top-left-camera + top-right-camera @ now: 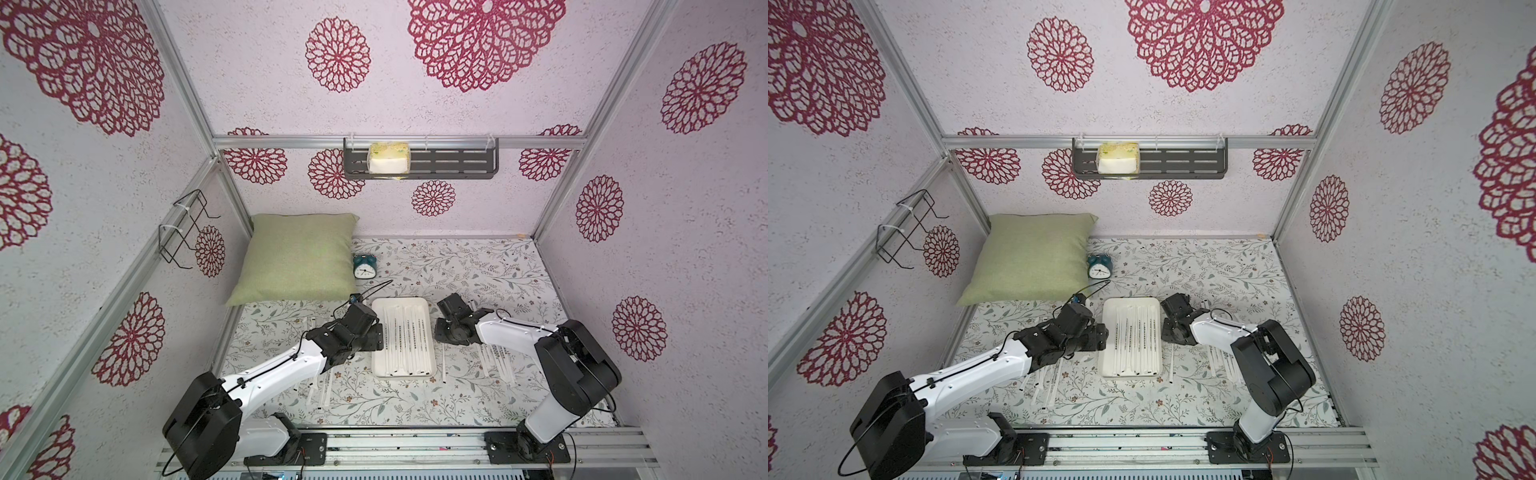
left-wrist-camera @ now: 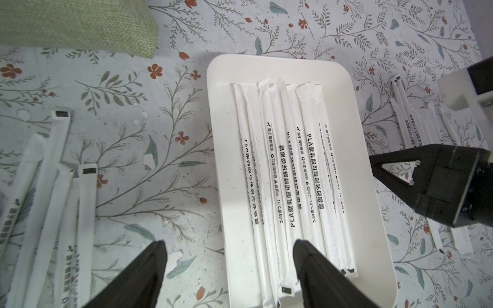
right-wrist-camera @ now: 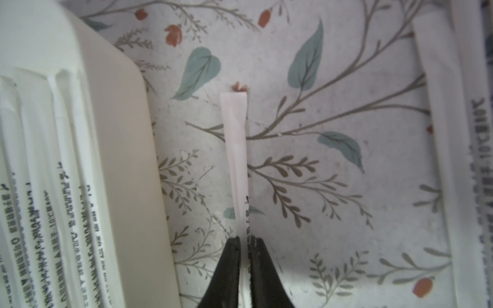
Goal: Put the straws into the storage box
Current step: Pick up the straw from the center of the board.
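The storage box (image 1: 379, 357) (image 1: 1109, 361), a shallow white tray, lies mid-table with several paper-wrapped straws (image 2: 282, 173) lying lengthwise in it. More straws lie loose on the floral cloth to its left (image 1: 320, 386) and to its right (image 1: 494, 361). My left gripper (image 2: 229, 242) hangs open over the box's left rim (image 2: 221, 160), with nothing between its fingers. My right gripper (image 3: 246, 238) is down on the cloth just right of the box (image 3: 120, 133). It is shut on one straw (image 3: 236, 149), which sticks out ahead of the fingertips along the box's side.
A green pillow (image 1: 297, 257) and a teal alarm clock (image 1: 365, 266) sit behind the box at the left. On the back wall hangs a dark slotted shelf (image 1: 457, 162) holding a tissue pack. A black wire rack (image 1: 187, 228) is on the left wall.
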`<act>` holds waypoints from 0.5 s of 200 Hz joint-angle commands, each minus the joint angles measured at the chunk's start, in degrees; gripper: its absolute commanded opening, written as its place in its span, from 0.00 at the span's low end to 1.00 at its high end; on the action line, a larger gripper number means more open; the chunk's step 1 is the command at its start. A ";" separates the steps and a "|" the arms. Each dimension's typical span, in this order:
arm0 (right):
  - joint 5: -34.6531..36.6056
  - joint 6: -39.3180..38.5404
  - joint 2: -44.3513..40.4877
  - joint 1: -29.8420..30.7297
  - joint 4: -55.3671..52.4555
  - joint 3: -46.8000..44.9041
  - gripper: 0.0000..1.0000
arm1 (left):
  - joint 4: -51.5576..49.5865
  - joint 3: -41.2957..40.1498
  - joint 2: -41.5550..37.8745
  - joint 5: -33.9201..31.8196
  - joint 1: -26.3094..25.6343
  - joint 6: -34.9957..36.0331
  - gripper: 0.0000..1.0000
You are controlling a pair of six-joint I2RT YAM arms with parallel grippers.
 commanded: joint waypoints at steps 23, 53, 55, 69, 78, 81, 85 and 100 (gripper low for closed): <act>4.88 -0.80 -7.48 2.78 -11.05 6.66 0.06 | -1.49 -1.06 -3.13 -0.58 3.10 0.33 0.82; 5.31 2.44 -9.46 7.25 -17.00 13.52 0.05 | -2.00 -2.56 -6.41 0.23 6.39 -0.27 0.82; 5.22 2.83 -9.34 7.70 -16.88 13.95 0.05 | -1.98 -2.60 -6.52 0.25 6.55 -0.34 0.82; 3.73 4.75 -7.53 10.58 -15.33 16.82 0.05 | -1.65 -2.86 -7.34 0.25 7.25 -0.88 0.82; 2.39 5.61 -5.53 12.10 -14.09 19.01 0.05 | -1.56 -2.79 -7.44 0.49 7.54 -0.95 0.82; 2.22 5.72 -4.86 12.59 -13.45 19.69 0.05 | -1.55 -2.71 -7.42 0.58 7.61 -0.95 0.82; 2.05 5.73 -4.06 13.15 -12.82 20.60 0.05 | -1.54 -2.62 -7.44 0.69 7.61 -1.10 0.81; 1.37 5.40 -0.83 14.10 -11.14 24.00 0.04 | -1.97 -2.36 -7.52 0.89 7.71 -1.02 0.81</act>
